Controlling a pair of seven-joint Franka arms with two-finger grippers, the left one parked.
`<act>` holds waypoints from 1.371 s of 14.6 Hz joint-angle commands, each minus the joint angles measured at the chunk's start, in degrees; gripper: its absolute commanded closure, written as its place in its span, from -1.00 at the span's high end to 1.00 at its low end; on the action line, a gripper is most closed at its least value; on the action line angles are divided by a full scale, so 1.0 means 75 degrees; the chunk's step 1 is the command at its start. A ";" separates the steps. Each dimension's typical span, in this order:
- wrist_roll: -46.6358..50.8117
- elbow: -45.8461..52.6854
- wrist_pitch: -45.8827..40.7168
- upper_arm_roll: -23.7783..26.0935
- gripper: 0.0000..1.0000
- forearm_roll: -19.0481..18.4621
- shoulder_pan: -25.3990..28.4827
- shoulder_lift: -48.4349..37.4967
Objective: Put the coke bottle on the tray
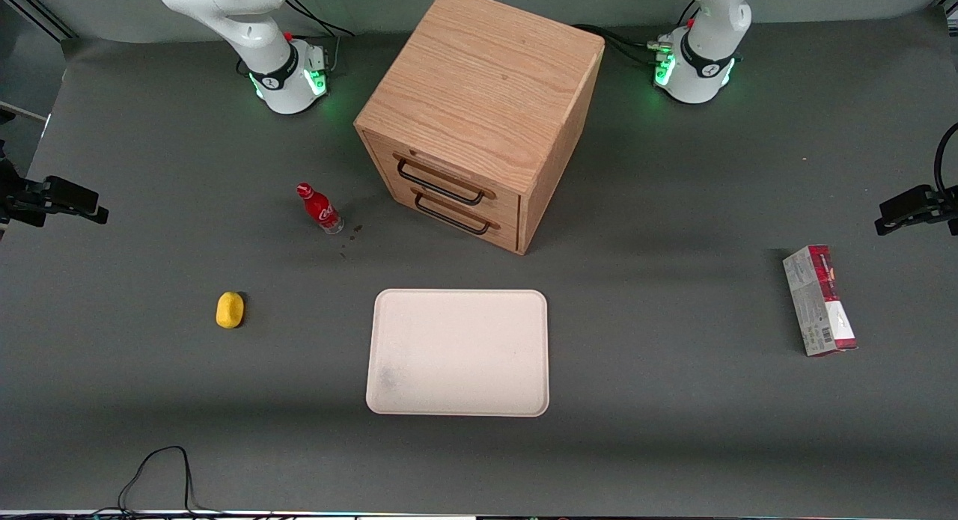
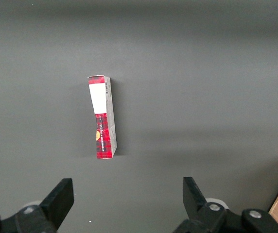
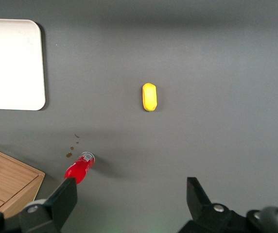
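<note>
Front view: the coke bottle stands upright on the surface, beside the cabinet and farther from the camera than the tray. It looks light, smooth and slippery, so I'd grip mid-body.

Right wrist view: my jaws are apart, with the bottle close by one finger, not between them.

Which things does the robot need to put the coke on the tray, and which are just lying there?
Needed:
coke bottle, standing on the table, farther from the front camera than the tray
tray, nothing on it
gripper, open, high above the table near the bottle

Just lying about:
yellow lump
wooden drawer cabinet
red-and-grey carton
</note>
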 commanded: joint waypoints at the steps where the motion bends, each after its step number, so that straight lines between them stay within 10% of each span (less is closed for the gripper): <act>1: 0.0123 0.0216 -0.0168 0.0019 1.00 0.0102 -0.0004 0.0080; 10: 0.0636 0.0100 -0.0612 0.0089 1.00 0.0126 0.0183 -0.0305; 20: 0.2264 -0.3717 0.0393 0.0078 1.00 0.0231 0.1834 -0.3644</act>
